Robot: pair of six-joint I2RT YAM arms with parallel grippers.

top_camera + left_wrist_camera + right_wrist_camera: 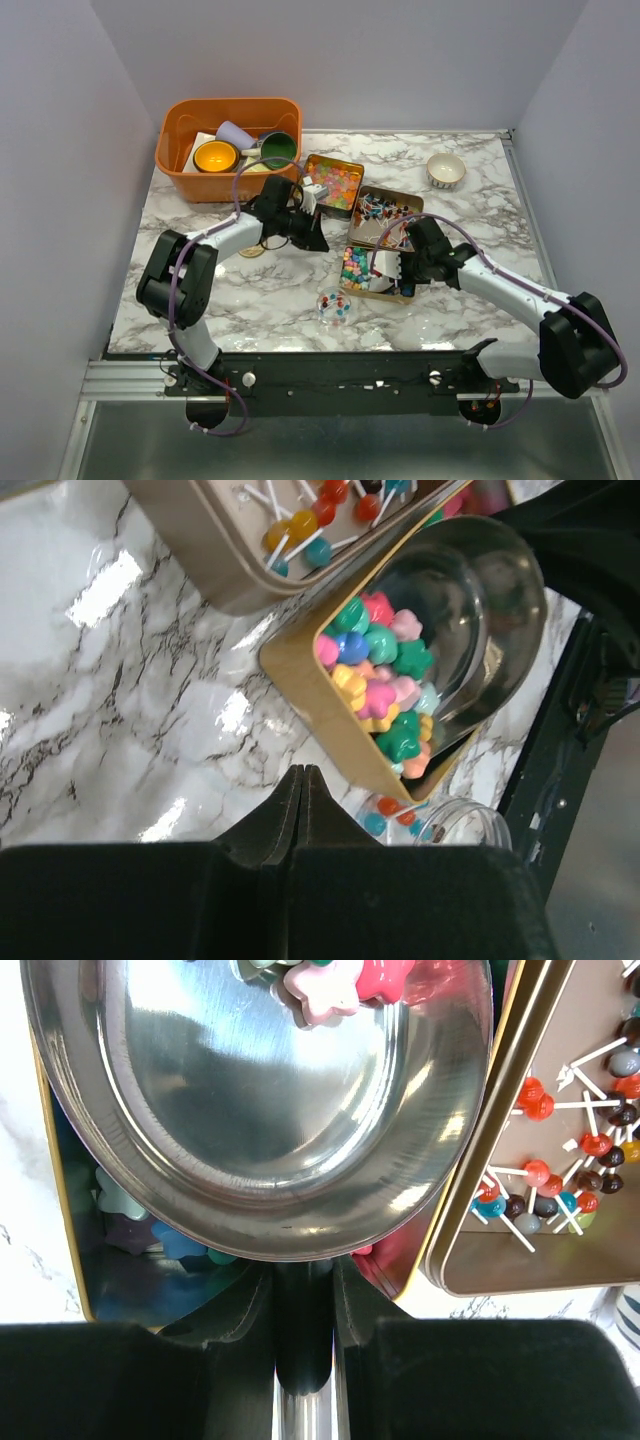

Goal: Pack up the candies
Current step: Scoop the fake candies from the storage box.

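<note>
At the far left of the marble table (200, 295) stands an orange basket (172, 150) with cups and round lids in it. Right of the basket and nearer, the left gripper (302, 792) hangs over bare marble beside the tins. Its fingers are pressed together and hold nothing.

Nearer again, toward the front edge, a clear jar (475, 825) stands upright with a few candies (336, 308) inside.

Three open tins sit close together at the middle of the table:
- The far tin (335, 158) holds pastel candies (342, 185) in orange, pink, yellow and green.
- The middle tin (395, 192), just right of it and a little nearer, holds lollipops (385, 210) with white sticks.
- The near tin (300, 695) holds star candies (385, 695) in bright pink, blue, green and yellow.

A metal scoop (260, 1110) lies in the near tin with its bowl over the star candies. A couple of them rest at its far rim. The right gripper (303, 1295) reaches in from the near right and pinches the scoop's handle between its fingers.

At the far right a small bowl (446, 170) stands well apart from the tins.
</note>
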